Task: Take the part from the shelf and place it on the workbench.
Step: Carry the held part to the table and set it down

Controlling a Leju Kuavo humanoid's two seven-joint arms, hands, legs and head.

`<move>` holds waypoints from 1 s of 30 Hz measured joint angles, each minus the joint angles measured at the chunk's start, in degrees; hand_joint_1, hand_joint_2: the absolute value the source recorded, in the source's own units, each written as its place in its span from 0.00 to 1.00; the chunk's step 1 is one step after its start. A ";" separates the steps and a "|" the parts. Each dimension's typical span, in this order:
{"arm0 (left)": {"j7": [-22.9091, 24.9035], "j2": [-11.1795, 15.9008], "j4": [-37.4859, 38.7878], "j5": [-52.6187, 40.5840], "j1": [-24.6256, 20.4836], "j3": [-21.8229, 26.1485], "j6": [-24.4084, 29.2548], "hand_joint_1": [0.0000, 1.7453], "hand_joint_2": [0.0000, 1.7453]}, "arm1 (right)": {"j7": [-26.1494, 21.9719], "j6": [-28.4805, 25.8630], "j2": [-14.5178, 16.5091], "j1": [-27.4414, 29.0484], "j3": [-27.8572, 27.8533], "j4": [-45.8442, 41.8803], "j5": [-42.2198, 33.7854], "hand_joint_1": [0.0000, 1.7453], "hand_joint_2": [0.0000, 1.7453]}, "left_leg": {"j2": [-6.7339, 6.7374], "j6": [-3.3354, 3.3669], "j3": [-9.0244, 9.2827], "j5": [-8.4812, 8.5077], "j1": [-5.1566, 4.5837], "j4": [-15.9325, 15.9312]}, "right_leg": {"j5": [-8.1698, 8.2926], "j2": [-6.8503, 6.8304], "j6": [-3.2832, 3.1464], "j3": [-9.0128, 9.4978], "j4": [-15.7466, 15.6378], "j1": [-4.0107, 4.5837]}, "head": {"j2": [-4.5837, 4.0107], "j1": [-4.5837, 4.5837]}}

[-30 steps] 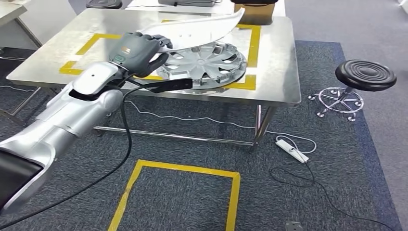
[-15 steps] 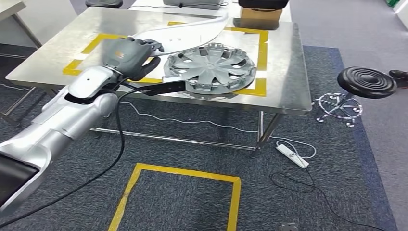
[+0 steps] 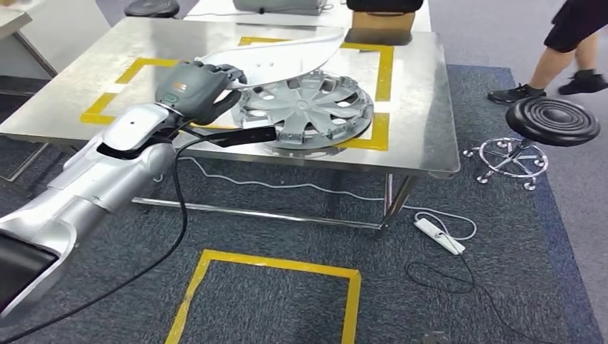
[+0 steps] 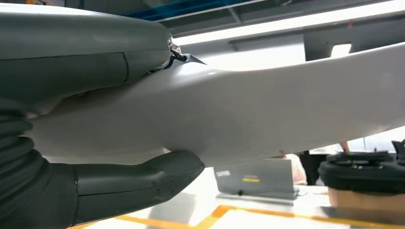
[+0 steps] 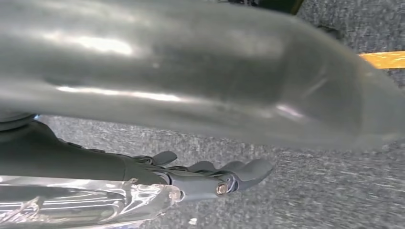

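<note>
Placing step in hand. Left hand (image 3: 197, 86) clamped on near end of long white curved part (image 3: 287, 54); thumb under, fingers over, per left wrist view. Part held in air above workbench (image 3: 416, 107), its far end reaching over hubcap (image 3: 308, 107), not touching steel as far as visible. Hubcap lies inside yellow tape square (image 3: 383, 68). Right hand (image 5: 210, 179) hangs over carpet, fingers loosely curled, nothing seen in them; cannot tell whether closed. Person's legs (image 3: 566, 50) beyond workbench's right end, stool (image 3: 552, 122) beside it.

Next, by judgement: lower part onto bare steel clear of hubcap, then release.
</note>
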 joint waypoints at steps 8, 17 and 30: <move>0.09 0.10 -0.07 -0.17 0.28 -0.05 -0.05 1.00 1.00 | 0.05 0.20 0.00 0.00 -0.01 0.00 -0.28 0.00 0.00 | 0.15 -0.72 -4.78 5.24 0.45 2.33 | -2.36 0.26 0.32 2.59 0.17 -0.17 | 0.00 -0.28; 0.11 -0.28 -0.04 -0.22 -0.73 -0.05 -0.03 1.00 1.00 | 0.20 0.33 -0.02 -0.19 0.00 0.00 -0.60 0.00 0.00 | -0.02 2.63 -1.65 4.71 0.41 -2.98 | -7.73 -0.04 2.26 -2.05 9.90 0.03 | 0.00 0.33; -0.42 -1.54 0.40 -0.21 -1.98 -0.03 0.21 1.00 1.00 | 0.34 0.49 -0.20 -0.25 -0.02 -0.01 -0.86 0.00 0.00 | -0.10 0.25 1.08 0.67 0.06 -1.60 | -0.22 0.01 0.26 0.09 0.20 0.17 | 0.00 0.05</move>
